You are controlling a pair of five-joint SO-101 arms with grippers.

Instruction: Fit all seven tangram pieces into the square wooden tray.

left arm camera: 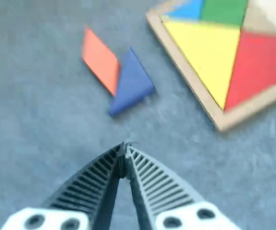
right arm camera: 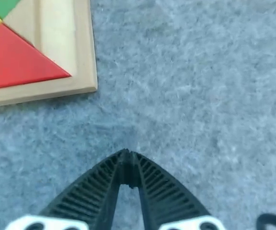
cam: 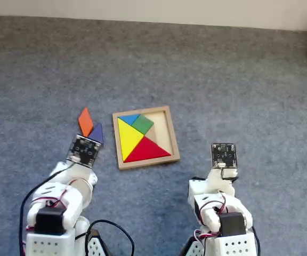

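The square wooden tray [cam: 171,134] lies mid-table and holds a yellow triangle [cam: 127,137], a red triangle [cam: 147,150], a green square [cam: 142,124] and a light blue triangle [cam: 129,118]; its far right part is bare wood. Left of the tray an orange parallelogram [cam: 85,121] and a dark blue triangle [cam: 96,133] lie touching on the carpet, also seen as orange [left arm camera: 100,59] and blue [left arm camera: 131,83]. My left gripper [left arm camera: 125,146] is shut and empty, just short of the blue triangle. My right gripper [right arm camera: 127,153] is shut, empty, over carpet near the tray's corner [right arm camera: 83,86].
Grey carpet covers the table on all sides of the tray. A pale wall edge runs along the far side. Cables trail by the left arm's base [cam: 108,226].
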